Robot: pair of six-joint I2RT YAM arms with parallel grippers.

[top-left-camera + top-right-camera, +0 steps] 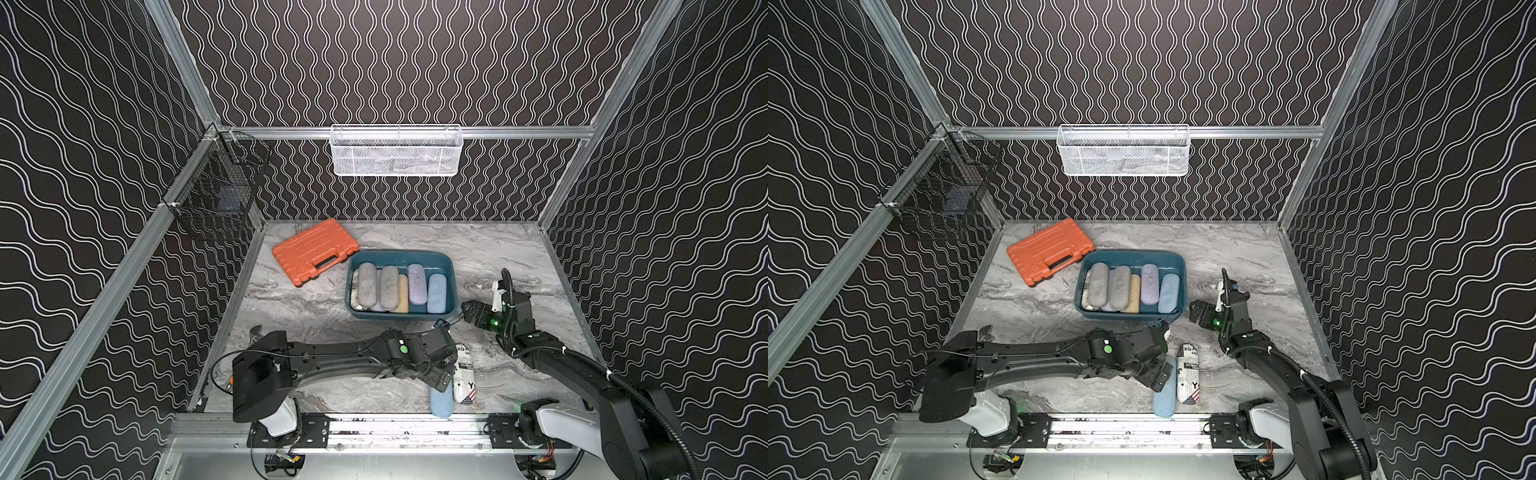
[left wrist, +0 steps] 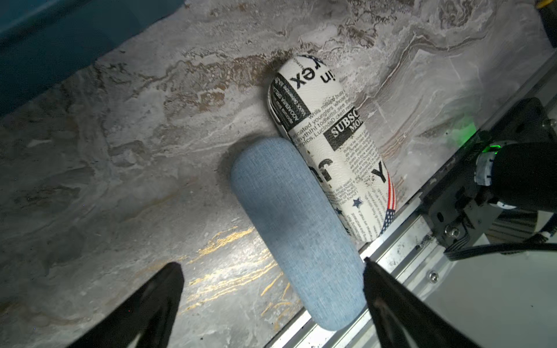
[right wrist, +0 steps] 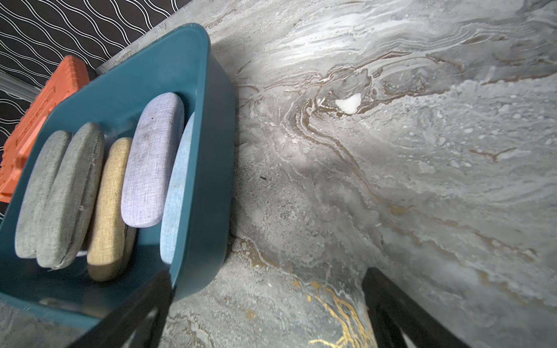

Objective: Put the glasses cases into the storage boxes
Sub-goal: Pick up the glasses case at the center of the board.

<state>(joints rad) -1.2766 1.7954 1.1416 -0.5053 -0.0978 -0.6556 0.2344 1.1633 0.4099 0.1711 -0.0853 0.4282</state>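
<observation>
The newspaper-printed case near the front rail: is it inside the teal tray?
No, the newspaper-printed case lies on the marble table beside the light blue case, outside the teal tray.

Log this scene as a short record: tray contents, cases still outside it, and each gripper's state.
container: dark teal tray, on the marble table
in tray: two grey cases, tan case, lavender case, light blue case; printed case partly hidden
outside tray: denim-blue case and newspaper-print case, touching side by side at the table's front edge
left gripper: open, over the denim-blue case, gripping nothing
right gripper: open, empty, beside the tray
other: orange tool case, toward the back wall
</observation>
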